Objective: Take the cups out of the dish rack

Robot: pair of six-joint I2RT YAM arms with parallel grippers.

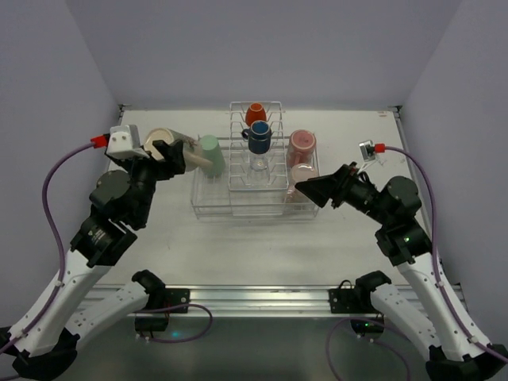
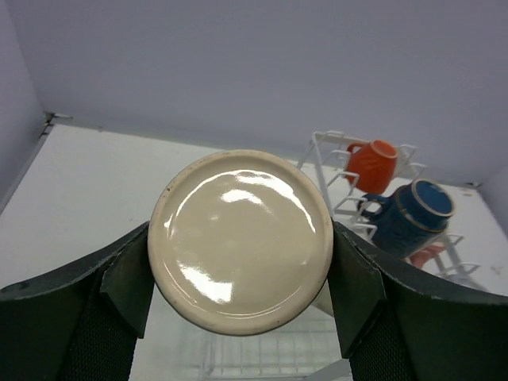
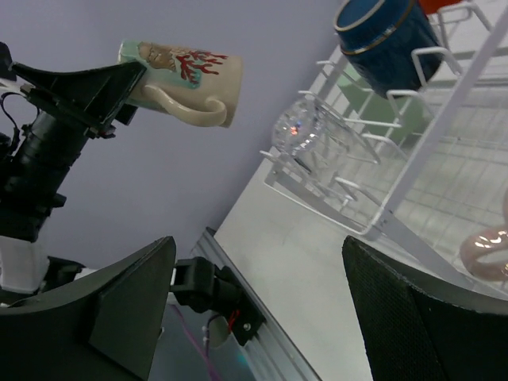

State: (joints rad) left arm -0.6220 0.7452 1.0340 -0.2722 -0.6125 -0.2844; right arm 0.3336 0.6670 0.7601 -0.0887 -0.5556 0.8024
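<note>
My left gripper (image 1: pixel 168 151) is shut on the cream mug (image 1: pixel 163 144) and holds it in the air left of the dish rack (image 1: pixel 208 208). In the left wrist view the mug's base (image 2: pixel 240 238) sits between the fingers (image 2: pixel 127 282). The mint-green tumbler (image 1: pixel 210 155) lies at the rack's left end. The orange-red mug (image 1: pixel 255 113), dark-blue mug (image 1: pixel 259 140) and clear glass (image 1: pixel 259 163) sit on the middle tines. Two pink mugs (image 1: pixel 302 144) (image 1: pixel 302 175) are at the right end. My right gripper (image 1: pixel 311 189) is open and empty beside the rack's right front corner.
The right wrist view shows the cream mug (image 3: pixel 186 75) held aloft, the blue mug (image 3: pixel 385 36), the glass (image 3: pixel 305 135), a pink mug's handle and the rack's wire (image 3: pixel 429 151). Walls enclose the table on three sides. A metal rail (image 1: pixel 262 298) runs along the front edge.
</note>
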